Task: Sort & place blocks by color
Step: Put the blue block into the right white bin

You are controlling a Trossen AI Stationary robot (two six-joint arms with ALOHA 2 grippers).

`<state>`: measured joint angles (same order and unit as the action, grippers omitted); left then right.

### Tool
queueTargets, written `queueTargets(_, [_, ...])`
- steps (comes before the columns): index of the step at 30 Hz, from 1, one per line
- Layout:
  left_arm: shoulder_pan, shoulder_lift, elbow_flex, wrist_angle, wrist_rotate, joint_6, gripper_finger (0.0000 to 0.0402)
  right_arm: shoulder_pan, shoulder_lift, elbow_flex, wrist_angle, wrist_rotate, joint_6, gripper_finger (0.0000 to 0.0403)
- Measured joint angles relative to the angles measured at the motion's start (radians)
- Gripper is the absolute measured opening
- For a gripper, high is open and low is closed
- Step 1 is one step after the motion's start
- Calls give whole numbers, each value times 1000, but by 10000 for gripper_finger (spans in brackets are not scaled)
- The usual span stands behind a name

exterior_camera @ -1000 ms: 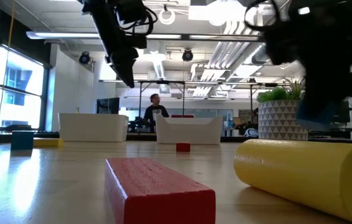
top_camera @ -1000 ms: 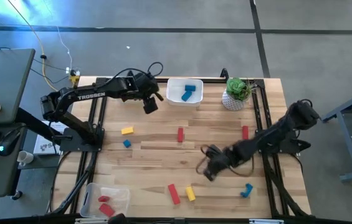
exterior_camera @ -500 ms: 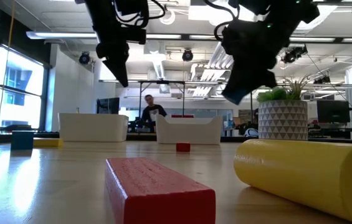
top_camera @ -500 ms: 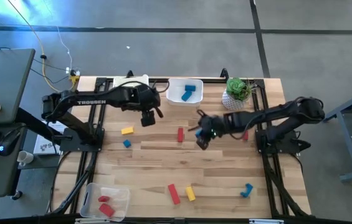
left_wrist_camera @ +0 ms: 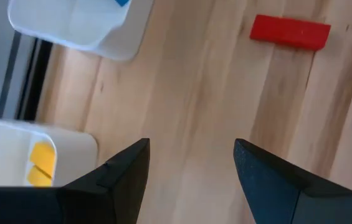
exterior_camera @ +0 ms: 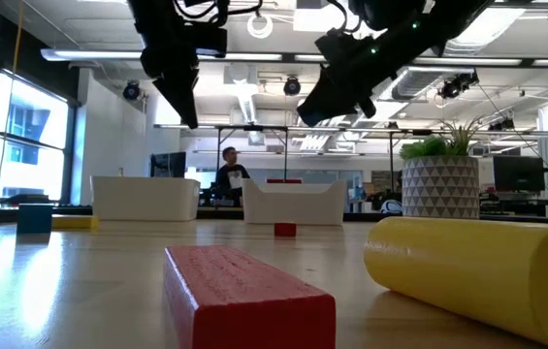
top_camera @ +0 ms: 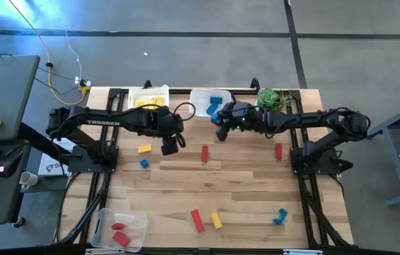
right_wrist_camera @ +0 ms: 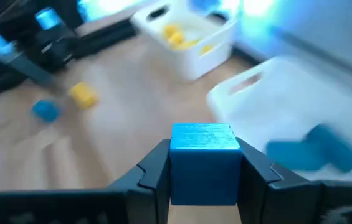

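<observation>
Blue cube (right_wrist_camera: 204, 163) in right claw (right_wrist_camera: 204, 177) beside blue-block bin (right_wrist_camera: 288, 112)

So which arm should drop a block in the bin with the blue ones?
Right. Its claw already grips a blue cube near the blue bin. The left claw is open and empty.

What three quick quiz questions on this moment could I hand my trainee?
1. True or false: the right hand grips a blue cube.
2. Which colour fills the bin beside the blue bin? A red, B yellow, C green.
3. Fill in: the left hand is ____, holding nothing.

Key: 1 true; 2 B; 3 open.
</observation>
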<state>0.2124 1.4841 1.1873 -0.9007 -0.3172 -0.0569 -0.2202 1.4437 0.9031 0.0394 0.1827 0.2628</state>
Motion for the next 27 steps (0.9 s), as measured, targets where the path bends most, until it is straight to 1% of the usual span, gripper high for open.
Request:
queueTargets(5, [-22, 0, 0, -69, 0, -136, 219, -56, 2, 0, 68, 102, -53, 104])
queueTargets(8, [-42, 0, 0, -84, 0, -203, 218, -86, 14, 1, 101, 141, -66, 104])
queueTargets(10, [-58, 0, 0, -83, 4, -229, 219, -108, 22, 1, 111, 143, -66, 104])
queueTargets(15, [-94, 1, 0, -68, 23, -254, 219, -144, 91, 2, 179, 120, -64, 104])
queueTargets(22, [-133, 1, 0, -46, 27, -259, 219, -170, 189, 2, 185, 105, -57, 104])
queueTargets(27, [-158, 1, 0, -26, 29, -273, 218, -181, 229, 1, 180, 105, -55, 104])
